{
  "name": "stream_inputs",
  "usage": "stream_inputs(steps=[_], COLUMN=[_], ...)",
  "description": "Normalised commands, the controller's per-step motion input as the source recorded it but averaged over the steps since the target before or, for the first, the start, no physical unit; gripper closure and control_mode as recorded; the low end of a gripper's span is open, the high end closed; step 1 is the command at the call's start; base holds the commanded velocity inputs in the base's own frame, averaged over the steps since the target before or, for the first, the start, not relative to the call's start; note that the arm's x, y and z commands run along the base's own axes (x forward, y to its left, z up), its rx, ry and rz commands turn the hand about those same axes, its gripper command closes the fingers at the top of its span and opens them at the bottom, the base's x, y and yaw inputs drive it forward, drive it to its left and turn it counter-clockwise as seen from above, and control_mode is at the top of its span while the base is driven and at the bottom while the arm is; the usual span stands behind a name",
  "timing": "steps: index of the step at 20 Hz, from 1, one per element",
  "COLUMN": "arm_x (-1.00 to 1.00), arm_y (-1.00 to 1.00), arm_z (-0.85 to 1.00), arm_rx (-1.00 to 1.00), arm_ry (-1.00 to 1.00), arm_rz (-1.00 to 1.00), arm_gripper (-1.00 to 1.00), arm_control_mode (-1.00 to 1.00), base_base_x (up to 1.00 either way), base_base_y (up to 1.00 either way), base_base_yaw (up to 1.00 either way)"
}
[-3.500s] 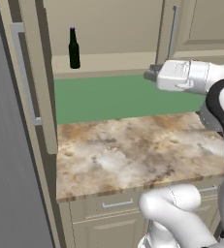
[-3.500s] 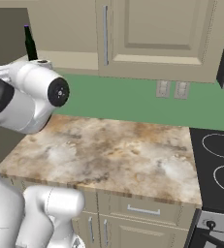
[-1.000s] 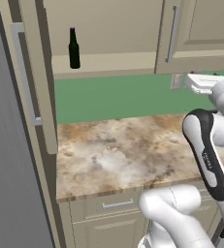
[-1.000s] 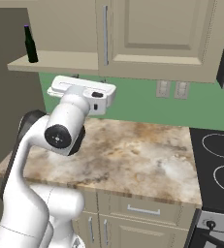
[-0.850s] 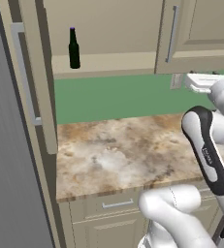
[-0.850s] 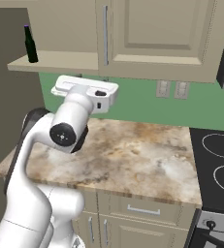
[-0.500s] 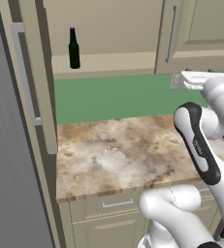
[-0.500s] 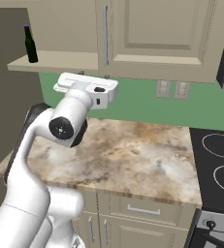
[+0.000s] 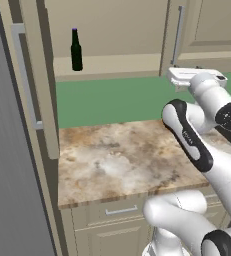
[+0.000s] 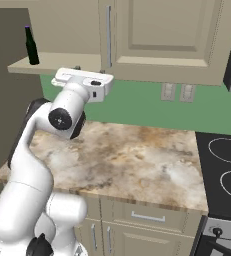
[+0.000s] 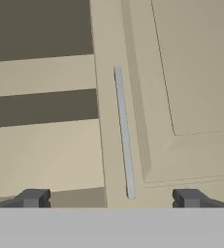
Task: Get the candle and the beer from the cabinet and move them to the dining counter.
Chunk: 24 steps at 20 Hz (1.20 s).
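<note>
The beer (image 9: 76, 50) is a dark bottle with a purple cap, upright at the left end of the open cabinet's lowest shelf (image 10: 57, 62); the right base view shows the beer (image 10: 32, 46) too. My gripper (image 11: 111, 198) is open with nothing between its fingertips (image 11: 33, 197). It faces the cabinet's closed right door and its silver bar handle (image 11: 124, 131), with open shelves to the left. The white hand (image 9: 194, 76) hovers just below that door, well right of the bottle. The candle and the dining counter are out of view.
A marbled stone worktop (image 9: 122, 160) lies under the arm against the green wall. The swung-open left cabinet door (image 9: 37, 75) stands at the worktop's left end. A black stove top (image 10: 222, 170) adjoins the worktop on the right, with drawers (image 10: 147, 215) below.
The hand has risen and shifted left toward the closed cabinet door. The jaws stay open. The beer has not moved.
</note>
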Motion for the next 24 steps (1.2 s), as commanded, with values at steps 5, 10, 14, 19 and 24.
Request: stream_inputs(steps=[5,10,14,19,24], arm_x=[0.49,0.41,0.33,0.3,0.31], arm_y=[0.01,0.0,0.0,-0.01,-0.03], arm_z=[0.0,0.0,0.02,0.01,0.2], arm_rx=[0.0,0.0,0.0,0.0,0.0], arm_ry=[-0.04,-0.04,-0.05,-0.01,0.02], arm_rz=[0.04,0.0,0.0,0.0,0.0], arm_gripper=[-1.0,-1.0,-1.0,-1.0,-1.0], arm_control_mode=[-1.0,-1.0,-1.0,-1.0,-1.0], base_base_x=[0.0,0.0,0.0,0.0,0.0], base_base_y=[0.0,0.0,0.0,0.0,0.0], base_base_yaw=[0.0,0.0,0.0,0.0,0.0])
